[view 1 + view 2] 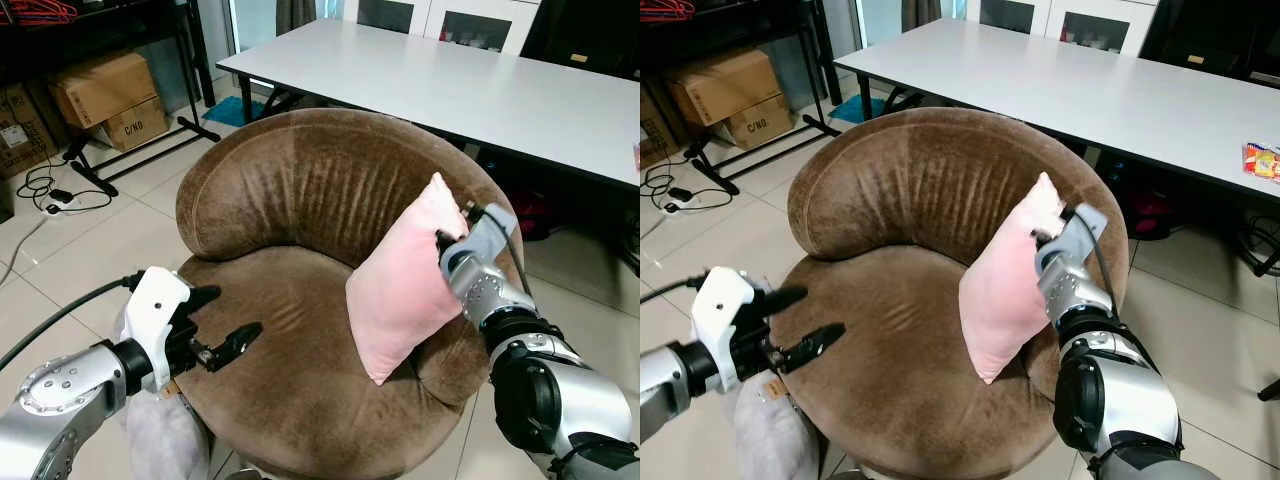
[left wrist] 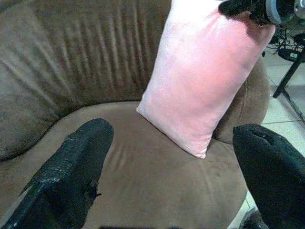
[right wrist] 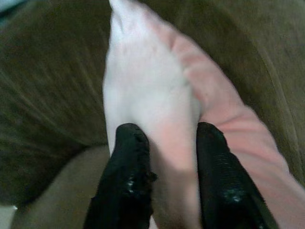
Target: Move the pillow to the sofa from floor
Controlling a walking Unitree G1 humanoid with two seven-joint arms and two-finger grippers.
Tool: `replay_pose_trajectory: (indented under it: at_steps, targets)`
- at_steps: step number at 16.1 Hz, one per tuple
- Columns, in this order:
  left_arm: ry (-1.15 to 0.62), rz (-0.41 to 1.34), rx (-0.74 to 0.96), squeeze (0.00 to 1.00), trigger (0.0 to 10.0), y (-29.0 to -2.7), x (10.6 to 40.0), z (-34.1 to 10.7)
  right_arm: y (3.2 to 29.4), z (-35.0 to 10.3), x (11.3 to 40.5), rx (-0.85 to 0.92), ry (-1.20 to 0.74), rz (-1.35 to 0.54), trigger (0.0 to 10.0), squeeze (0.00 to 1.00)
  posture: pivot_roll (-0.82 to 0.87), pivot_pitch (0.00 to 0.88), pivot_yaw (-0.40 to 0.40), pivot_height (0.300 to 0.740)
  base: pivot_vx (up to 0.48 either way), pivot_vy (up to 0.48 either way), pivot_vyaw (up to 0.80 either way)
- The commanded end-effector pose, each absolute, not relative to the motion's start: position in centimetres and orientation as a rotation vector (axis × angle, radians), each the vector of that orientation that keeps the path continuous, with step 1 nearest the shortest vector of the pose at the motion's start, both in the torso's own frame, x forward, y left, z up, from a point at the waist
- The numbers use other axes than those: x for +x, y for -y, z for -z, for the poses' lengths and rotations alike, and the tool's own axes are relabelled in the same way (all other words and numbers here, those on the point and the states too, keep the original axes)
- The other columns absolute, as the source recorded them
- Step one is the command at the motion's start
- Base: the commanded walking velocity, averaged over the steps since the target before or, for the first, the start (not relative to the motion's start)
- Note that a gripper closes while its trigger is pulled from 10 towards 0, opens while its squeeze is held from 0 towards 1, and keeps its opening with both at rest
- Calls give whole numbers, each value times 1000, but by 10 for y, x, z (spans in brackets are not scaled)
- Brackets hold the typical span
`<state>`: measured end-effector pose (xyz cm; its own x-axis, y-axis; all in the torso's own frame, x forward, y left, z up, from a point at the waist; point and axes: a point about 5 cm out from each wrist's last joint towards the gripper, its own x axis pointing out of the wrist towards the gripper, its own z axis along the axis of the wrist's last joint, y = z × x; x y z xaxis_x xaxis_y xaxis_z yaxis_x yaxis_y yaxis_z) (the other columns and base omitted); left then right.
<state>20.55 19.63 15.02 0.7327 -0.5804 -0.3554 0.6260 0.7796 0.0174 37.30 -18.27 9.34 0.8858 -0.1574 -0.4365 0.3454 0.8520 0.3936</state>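
A pink pillow point(image 1: 405, 285) stands on its corner on the seat of the round brown sofa chair point(image 1: 290, 200), leaning against the right side of the backrest. My right gripper point(image 1: 446, 240) is shut on the pillow's upper right edge; the right wrist view shows both black fingers point(image 3: 126, 176) pinching the pink fabric point(image 3: 157, 109). My left gripper point(image 1: 225, 325) hovers open over the front left of the seat, its fingers point(image 2: 71, 167) spread wide, pointing toward the pillow point(image 2: 205, 81) and well apart from it.
A long white table point(image 1: 450, 85) stands right behind the chair. Cardboard boxes point(image 1: 105, 95) and a black rack sit at the far left, with cables point(image 1: 50, 190) on the tiled floor. A grey-white object point(image 1: 160, 435) lies by the chair's front left.
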Motion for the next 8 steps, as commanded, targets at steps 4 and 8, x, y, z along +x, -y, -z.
replay_pose_trajectory:
  at_steps: [4, 8]
  targets:
    - [-201, 444, 262, 0, 10000, -196, 223, -156, 215, -156, 377, 167, -64, 262, 10000, 1000, 38, 0, -1, 740, 0, 0, 0]
    - [-73, 108, 283, 0, 10000, -194, 236, -157, 153, -167, 310, 196, 31, -117, 10000, 0, 8, 0, -5, 740, 0, 0, 0]
